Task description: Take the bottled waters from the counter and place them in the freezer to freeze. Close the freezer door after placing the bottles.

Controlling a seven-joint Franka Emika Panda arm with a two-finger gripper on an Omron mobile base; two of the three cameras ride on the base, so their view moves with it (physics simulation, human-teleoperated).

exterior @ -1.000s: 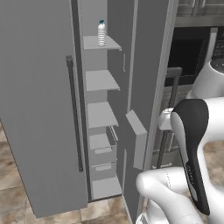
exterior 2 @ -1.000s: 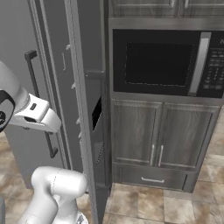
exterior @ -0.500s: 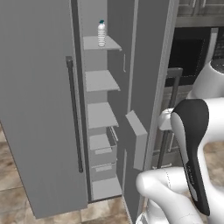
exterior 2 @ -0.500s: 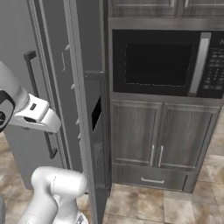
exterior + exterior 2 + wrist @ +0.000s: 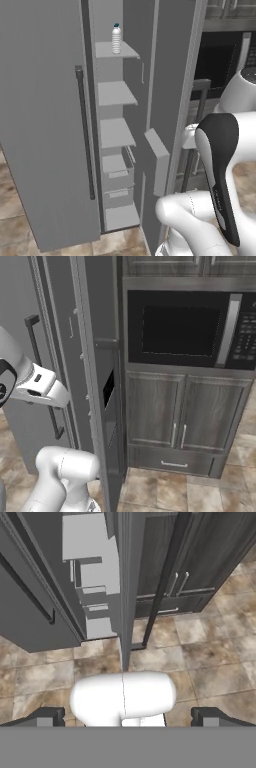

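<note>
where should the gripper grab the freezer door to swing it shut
Grip the long vertical bar handle on the freezer door, around mid-height, coming from the door's outer face. The bar stands off the flat panel, leaving room for fingers either side.

The arm is built of smooth, glossy white rounded shells. One long link carries a broad black panel running down its length, with a faint line of small pale marking on it. At the joints the white casings swell into bulbous, capsule-like forms. In the right base view a white wrist block shows small dark spots on its face. The tool ends in two small dark grey fingertips.
</note>
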